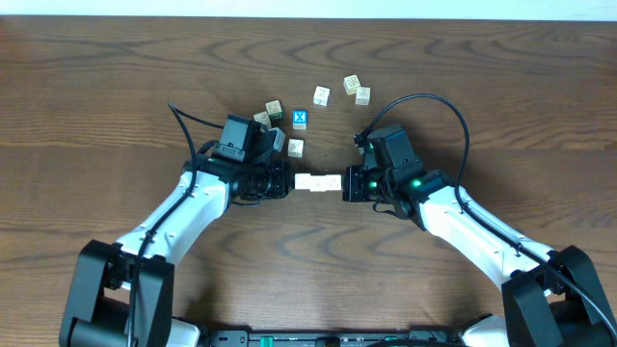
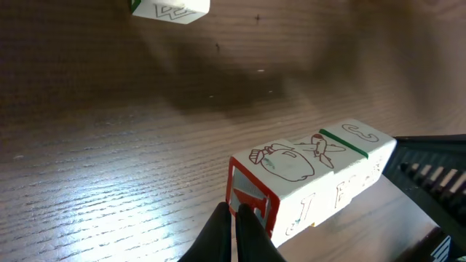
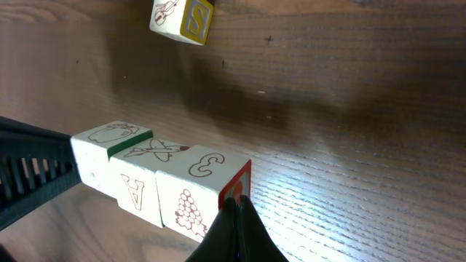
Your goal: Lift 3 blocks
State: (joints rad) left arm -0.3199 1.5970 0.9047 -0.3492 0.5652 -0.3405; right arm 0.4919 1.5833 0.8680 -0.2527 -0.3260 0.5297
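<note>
Three cream-white blocks (image 1: 318,181) lie end to end in one straight row between my two arms. My left gripper (image 1: 291,181) is shut, its closed tips pressed against the row's red-framed left end (image 2: 251,200). My right gripper (image 1: 345,182) is also shut and pushes on the opposite red end (image 3: 240,182). Neither pair of fingers wraps a block; the row is squeezed between the two tips. In the wrist views the row (image 2: 313,175) (image 3: 160,175) casts a shadow under it and seems to hang slightly above the wood. The left gripper's tips (image 2: 234,211) and the right gripper's tips (image 3: 237,204) touch the end faces.
Loose cubes lie behind the row: a blue-faced X cube (image 1: 300,120), one close by (image 1: 296,147), two beside the left arm (image 1: 275,107), and three further right (image 1: 321,95) (image 1: 353,84) (image 1: 362,95). One stray cube shows in each wrist view (image 2: 171,9) (image 3: 182,20).
</note>
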